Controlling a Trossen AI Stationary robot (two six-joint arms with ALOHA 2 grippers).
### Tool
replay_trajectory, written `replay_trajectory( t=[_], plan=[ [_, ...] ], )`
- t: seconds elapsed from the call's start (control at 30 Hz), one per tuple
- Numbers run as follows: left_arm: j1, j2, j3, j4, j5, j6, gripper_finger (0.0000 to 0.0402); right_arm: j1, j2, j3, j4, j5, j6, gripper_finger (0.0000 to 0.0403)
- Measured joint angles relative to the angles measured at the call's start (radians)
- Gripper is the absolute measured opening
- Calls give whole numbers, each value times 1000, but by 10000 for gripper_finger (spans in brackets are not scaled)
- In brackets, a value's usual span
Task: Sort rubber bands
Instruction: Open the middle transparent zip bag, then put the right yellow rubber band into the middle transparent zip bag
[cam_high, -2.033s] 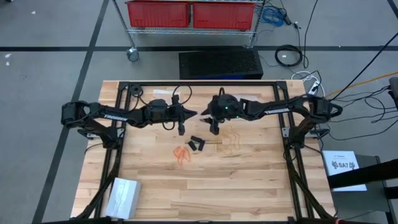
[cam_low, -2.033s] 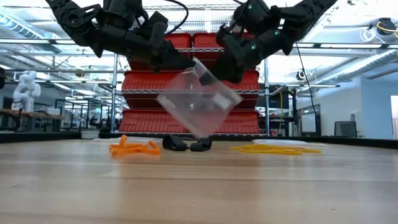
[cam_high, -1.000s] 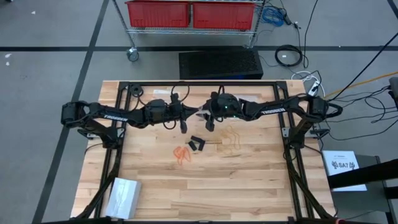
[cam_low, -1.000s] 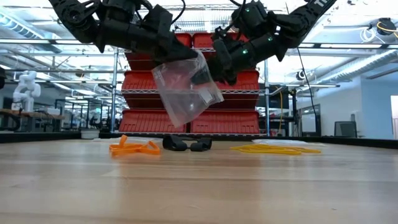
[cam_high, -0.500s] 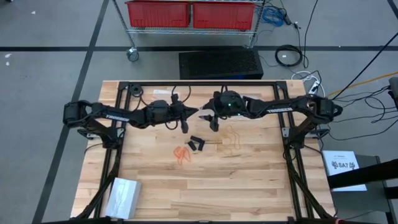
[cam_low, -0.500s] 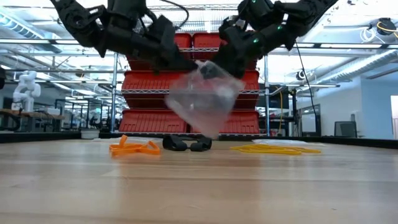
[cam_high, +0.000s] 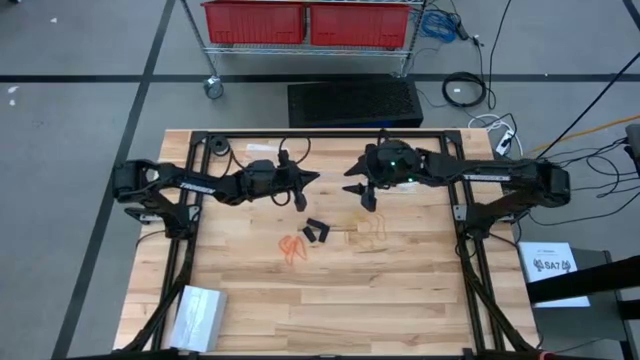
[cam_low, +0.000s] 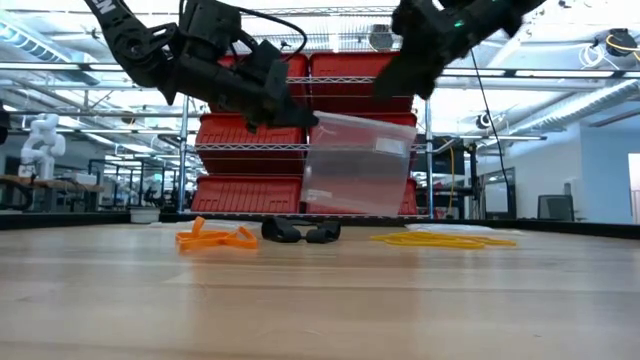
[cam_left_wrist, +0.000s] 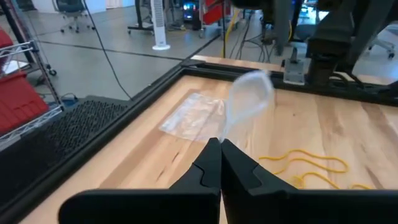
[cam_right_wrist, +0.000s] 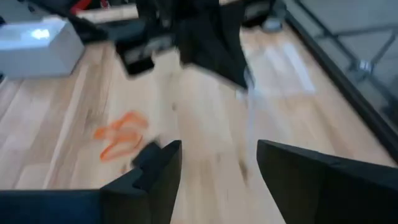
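While the left gripper (cam_low: 300, 112) pinches a clear bag (cam_low: 358, 165) with fingers fully closed, dangling it for loading (probably), the right gripper (cam_right_wrist: 214, 165) hovers partly open, empty. Orange bands (cam_high: 292, 246), black bands (cam_high: 316, 231) and yellow bands (cam_high: 374, 226) lie sorted on the surface (cam_high: 400, 300).

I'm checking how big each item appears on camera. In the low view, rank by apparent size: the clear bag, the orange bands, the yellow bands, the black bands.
1. clear bag, though it hangs farther from the camera
2. yellow bands
3. orange bands
4. black bands, close to orange
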Motion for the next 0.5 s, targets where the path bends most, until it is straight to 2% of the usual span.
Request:
replay_trajectory(
  t=[0.17, 0.27, 0.37, 0.5],
  plan=[
    [16, -2, 0, -6, 3, 22, 0, 49, -51, 0, -259, 3, 107, 203],
    [27, -9, 0, -7, 28, 21, 0, 97, -38, -25, -377, 61, 217, 203],
    [32, -22, 0, -6, 48, 23, 0, 137, -28, -112, -386, 92, 333, 203],
    [31, -45, 0, -6, 77, 24, 0, 168, -26, -248, -269, 174, 472, 206]
  ],
)
